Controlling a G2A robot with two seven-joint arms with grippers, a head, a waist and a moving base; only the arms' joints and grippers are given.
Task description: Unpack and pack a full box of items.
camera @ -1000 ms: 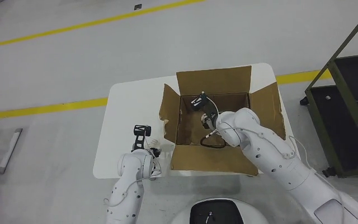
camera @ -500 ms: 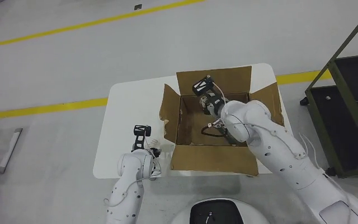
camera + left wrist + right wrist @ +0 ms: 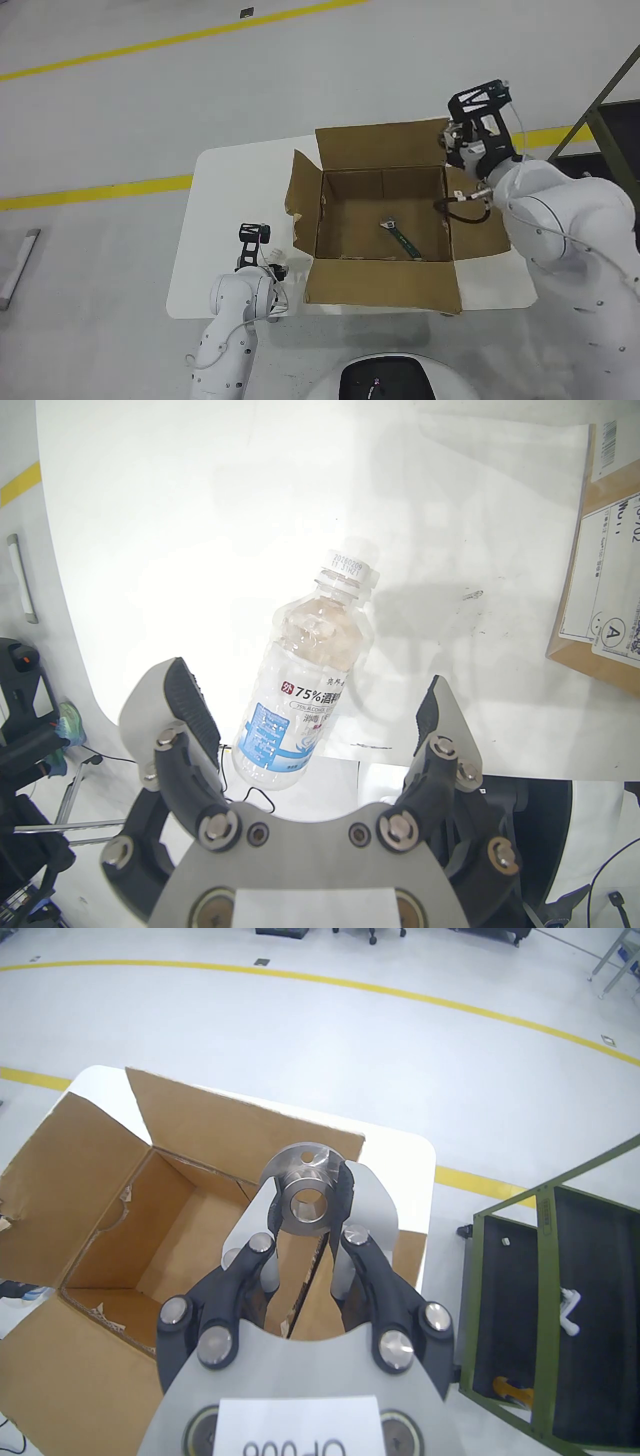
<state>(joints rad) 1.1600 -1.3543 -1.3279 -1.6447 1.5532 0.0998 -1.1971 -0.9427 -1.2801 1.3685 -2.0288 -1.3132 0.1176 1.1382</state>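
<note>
An open cardboard box (image 3: 380, 215) stands on the white table (image 3: 230, 200). A wrench (image 3: 400, 237) lies on the box floor. My right gripper (image 3: 455, 140) hangs above the box's far right corner, shut on a round metal flange (image 3: 303, 1195) with a centre bore. Its own view shows the gripper (image 3: 307, 1200) with the box (image 3: 125, 1208) below it. Beside the box's left flap, near the table's front edge, a clear plastic bottle (image 3: 305, 680) lies on its side. My left gripper (image 3: 310, 700) stands open just above it, a finger on either side, apart from the bottle. In the top view this gripper (image 3: 265, 262) is left of the box.
A green cart (image 3: 600, 200) stands on the floor right of the table, close to the raised right arm. The box's flaps are spread outward on all sides. The table's left half is bare white surface.
My right arm has risen out of the box with the flange and swung to the far right corner, uncovering the wrench. The left arm and the bottle have not moved.
</note>
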